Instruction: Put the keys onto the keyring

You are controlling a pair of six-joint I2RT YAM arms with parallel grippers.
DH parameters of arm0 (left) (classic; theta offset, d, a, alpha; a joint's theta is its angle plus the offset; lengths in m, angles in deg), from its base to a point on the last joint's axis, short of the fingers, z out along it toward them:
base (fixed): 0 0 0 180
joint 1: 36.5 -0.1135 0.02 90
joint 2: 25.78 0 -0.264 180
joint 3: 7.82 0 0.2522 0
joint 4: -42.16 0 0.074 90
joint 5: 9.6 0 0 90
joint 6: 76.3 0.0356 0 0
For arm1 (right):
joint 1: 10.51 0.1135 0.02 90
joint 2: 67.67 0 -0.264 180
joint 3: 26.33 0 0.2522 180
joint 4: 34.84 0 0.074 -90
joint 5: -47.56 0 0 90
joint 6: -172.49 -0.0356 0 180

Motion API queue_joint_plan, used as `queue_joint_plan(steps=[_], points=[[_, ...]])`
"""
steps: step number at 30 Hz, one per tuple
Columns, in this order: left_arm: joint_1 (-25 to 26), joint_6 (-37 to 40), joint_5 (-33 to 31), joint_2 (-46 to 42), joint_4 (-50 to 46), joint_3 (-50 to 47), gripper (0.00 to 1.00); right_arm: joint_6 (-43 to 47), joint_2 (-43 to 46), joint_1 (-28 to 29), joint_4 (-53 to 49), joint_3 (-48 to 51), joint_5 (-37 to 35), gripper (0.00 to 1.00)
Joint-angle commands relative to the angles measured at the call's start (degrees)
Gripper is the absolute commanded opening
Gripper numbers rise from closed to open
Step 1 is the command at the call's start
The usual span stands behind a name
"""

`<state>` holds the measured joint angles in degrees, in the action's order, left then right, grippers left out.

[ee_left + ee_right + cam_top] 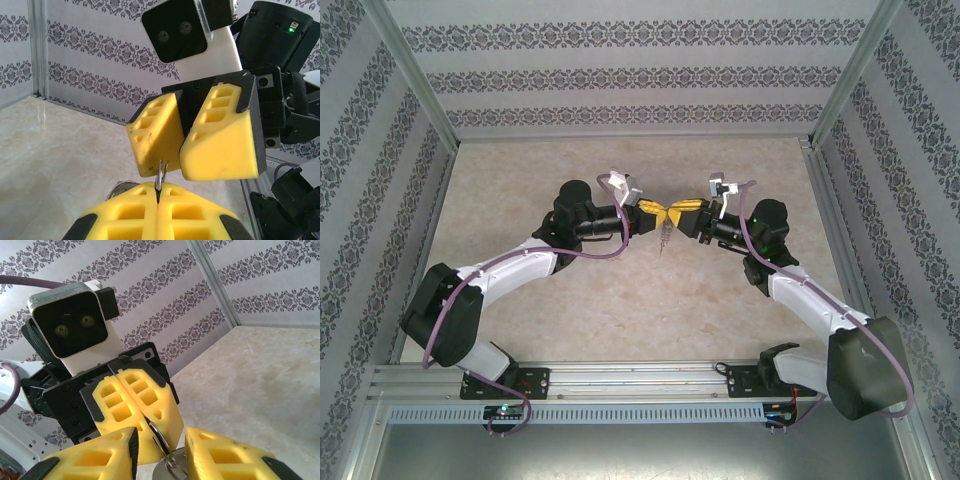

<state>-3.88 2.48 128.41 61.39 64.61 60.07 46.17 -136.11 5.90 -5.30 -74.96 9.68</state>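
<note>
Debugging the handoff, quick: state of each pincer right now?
Left pincer: shut on the keyring.
Right pincer: open, straddling the keyring.

Overhead from behind, wrist views close, face to face, sharing keyring

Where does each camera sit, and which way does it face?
Top external: above and behind the arms, looking down at the table; both whole arms show, left gripper facing right gripper.
Left wrist: on the left arm, facing the right gripper over its own shut fingers.
Right wrist: on the right arm, facing the left gripper between its own parted fingers.
Both wrist views share the keyring in the left gripper.
</note>
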Motion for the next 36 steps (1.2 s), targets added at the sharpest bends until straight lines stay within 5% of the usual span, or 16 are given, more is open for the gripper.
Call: queue_joint_plan(steps=[1, 4, 13, 17, 21, 27, 29, 36], points=[[0.0, -1.5, 1.6, -0.1, 4.9, 1.5, 0.0, -0.2, -0.7, 0.5, 3.4, -0.9, 1.8, 0.35], [0.0, -1.7, 1.7, -0.1, 5.1, 1.6, 0.0, -0.2, -1.2, 0.2, 4.0, -0.6, 1.8, 0.32], [0.0, -1.6, 1.3, -0.1, 4.7, 1.7, 0.0, -0.7, -0.9, -0.6, 5.0, 0.1, 2.2, 0.0], [0.0, -0.4, -1.1, -0.8, 4.2, 0.9, 0.02, -0.6, -0.8, -1.2, 4.8, 0.2, 2.3, 0.0], [-0.3, 2.0, -4.6, -2.8, 2.9, -0.1, 0.19, -0.2, -1.4, -1.6, 3.8, -0.4, 2.6, 0.0], [-1.6, 7.0, -11.1, -6.4, -6.4, 1.3, 0.74, 1.1, -3.9, -2.2, 1.6, -2.6, 3.2, 0.0], [-2.1, 9.4, -12.2, -7.2, -10.0, 2.3, 1.0, 1.9, -4.8, -2.3, 0.5, -3.5, 3.4, 0.0], [-3.0, 12.4, -18.4, -7.5, -15.8, 5.4, 1.0, 4.5, -9.8, -2.3, -3.8, -8.6, 6.2, 0.0]])
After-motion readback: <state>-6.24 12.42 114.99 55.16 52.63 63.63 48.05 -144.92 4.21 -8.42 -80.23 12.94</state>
